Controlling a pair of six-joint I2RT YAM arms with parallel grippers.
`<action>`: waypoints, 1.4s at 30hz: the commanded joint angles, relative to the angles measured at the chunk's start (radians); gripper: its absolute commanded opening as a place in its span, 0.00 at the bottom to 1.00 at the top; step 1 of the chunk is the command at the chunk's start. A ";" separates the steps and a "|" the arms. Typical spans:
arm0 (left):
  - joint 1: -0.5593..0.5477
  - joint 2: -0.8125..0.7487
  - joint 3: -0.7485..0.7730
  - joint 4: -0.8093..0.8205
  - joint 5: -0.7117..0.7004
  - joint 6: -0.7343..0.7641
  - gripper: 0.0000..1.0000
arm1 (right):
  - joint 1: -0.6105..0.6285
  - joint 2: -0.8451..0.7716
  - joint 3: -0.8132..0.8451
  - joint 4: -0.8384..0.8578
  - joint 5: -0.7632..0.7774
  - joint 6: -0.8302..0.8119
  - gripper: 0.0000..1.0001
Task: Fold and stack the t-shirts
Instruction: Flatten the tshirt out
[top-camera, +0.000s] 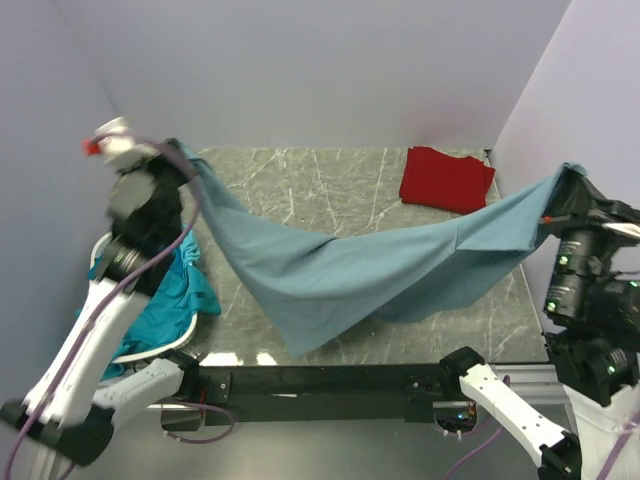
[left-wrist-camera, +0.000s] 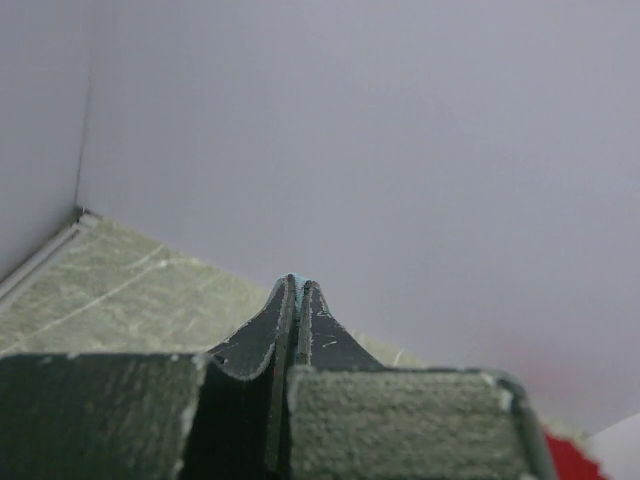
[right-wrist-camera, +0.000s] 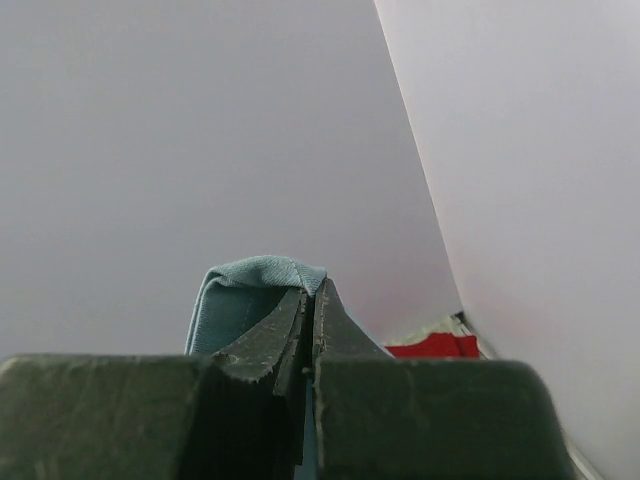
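A large slate-blue t-shirt (top-camera: 350, 270) hangs stretched between both arms, its middle sagging above the marble table (top-camera: 300, 180). My left gripper (top-camera: 180, 152) is shut on its left end, raised at the far left; only a thin sliver of cloth (left-wrist-camera: 295, 281) shows between the tips. On the right, my right gripper (top-camera: 572, 180) is shut on the other end, with a fold of blue cloth (right-wrist-camera: 250, 290) draped over its left finger. A folded red t-shirt (top-camera: 446, 180) lies at the back right, seen too as the red t-shirt (right-wrist-camera: 432, 346). Teal t-shirts (top-camera: 170, 300) are piled at the left.
A white basket (top-camera: 150, 350) holds the teal pile at the table's left edge, under my left arm. Pale walls close in the back and both sides. The black rail (top-camera: 320, 380) carrying the arm bases runs along the near edge.
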 joint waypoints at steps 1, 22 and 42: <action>0.027 0.203 0.043 0.034 0.087 0.008 0.01 | -0.004 0.051 -0.051 0.053 0.044 -0.018 0.00; -0.144 0.551 -0.176 0.221 0.242 -0.067 0.72 | -0.038 0.229 -0.460 0.075 0.068 0.289 0.00; -0.469 0.711 -0.334 0.129 0.293 -0.262 0.52 | -0.039 0.230 -0.544 0.086 -0.030 0.349 0.00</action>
